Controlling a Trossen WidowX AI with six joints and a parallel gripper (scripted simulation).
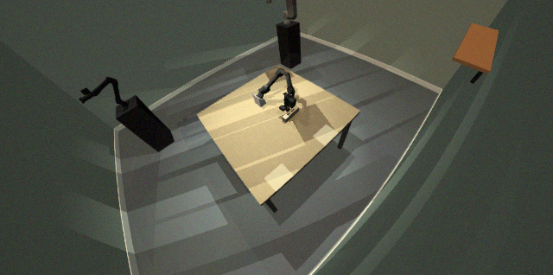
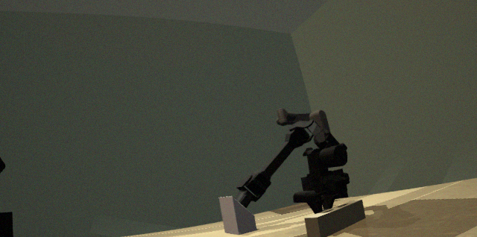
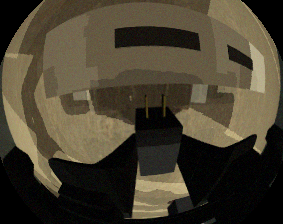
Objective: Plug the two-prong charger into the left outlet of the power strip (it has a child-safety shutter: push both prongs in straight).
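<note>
Charger point(image 3: 156, 137) clamped in end effector point(image 3: 154, 163) (prongs toward power strip point(image 3: 158, 46)).

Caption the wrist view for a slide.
Hand shut on charger, prongs aimed at power strip ahead.

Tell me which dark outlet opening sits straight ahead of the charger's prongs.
The wide central opening, directly above the prongs; the smaller opening lies off to the right.
</note>
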